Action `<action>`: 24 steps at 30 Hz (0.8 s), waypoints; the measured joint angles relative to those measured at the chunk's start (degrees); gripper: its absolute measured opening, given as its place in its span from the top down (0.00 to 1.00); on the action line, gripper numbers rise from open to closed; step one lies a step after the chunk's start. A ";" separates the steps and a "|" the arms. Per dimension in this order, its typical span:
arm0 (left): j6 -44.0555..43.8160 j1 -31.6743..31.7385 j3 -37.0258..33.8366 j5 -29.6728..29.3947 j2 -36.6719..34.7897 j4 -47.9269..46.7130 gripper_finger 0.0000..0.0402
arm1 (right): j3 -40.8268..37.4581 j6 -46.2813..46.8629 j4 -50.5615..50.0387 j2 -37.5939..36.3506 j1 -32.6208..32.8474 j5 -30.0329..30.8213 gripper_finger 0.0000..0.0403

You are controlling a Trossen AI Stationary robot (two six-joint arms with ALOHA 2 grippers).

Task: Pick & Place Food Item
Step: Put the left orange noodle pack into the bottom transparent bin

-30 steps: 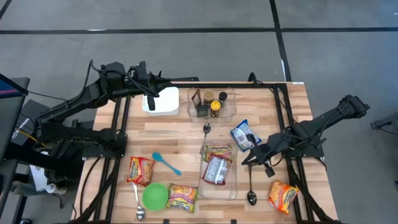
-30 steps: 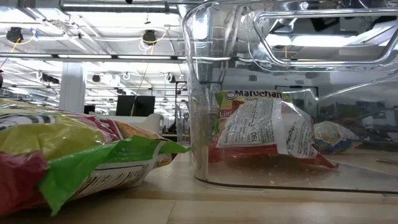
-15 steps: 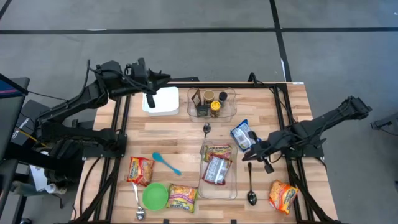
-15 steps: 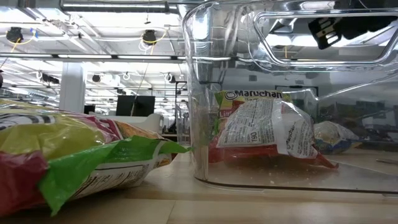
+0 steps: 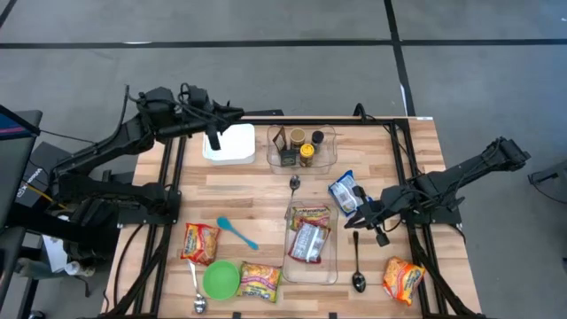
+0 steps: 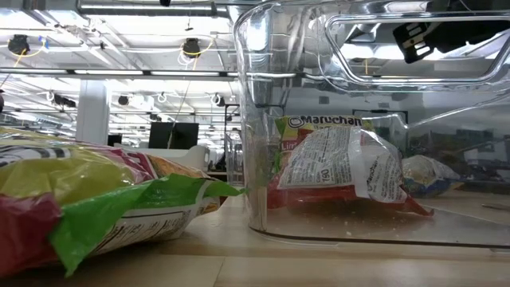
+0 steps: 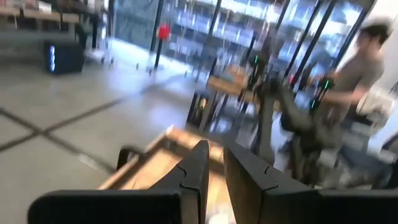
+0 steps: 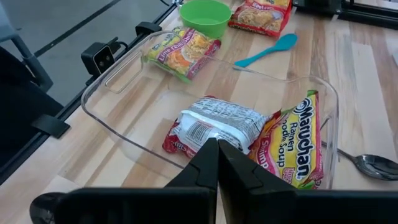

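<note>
A clear plastic bin stands at the table's near middle and holds two ramen packs. They also show in the right wrist view. My right gripper hovers shut and empty above the bin's right rim, beside a blue packet that lies flat on the table. My left gripper hangs over a white box at the far left. Its fingers stand close together and hold nothing.
Ramen packs lie at the near right and near left. A green bowl, a blue spoon and metal spoons lie about. A clear container with jars stands at the far middle. A person shows beyond the table.
My right gripper has gone a little toward the table's far edge beside the bin, staying shut, and now shows at the top of the low view. My left gripper has shifted slightly above the white box.
</note>
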 joint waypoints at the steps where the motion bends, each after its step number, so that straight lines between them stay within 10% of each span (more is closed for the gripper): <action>1: 0.23 -0.26 0.00 0.02 0.00 -1.99 0.89 | 0.00 0.00 0.00 0.00 0.00 0.02 1.00; 6: 4.35 -2.37 -0.58 -0.91 -0.02 -9.20 0.89 | 0.00 0.00 0.00 0.00 0.00 0.02 1.00; 24: 0.52 -16.71 -29.53 -13.99 -7.38 15.94 0.89 | 0.00 3.29 0.13 0.00 0.02 0.04 1.00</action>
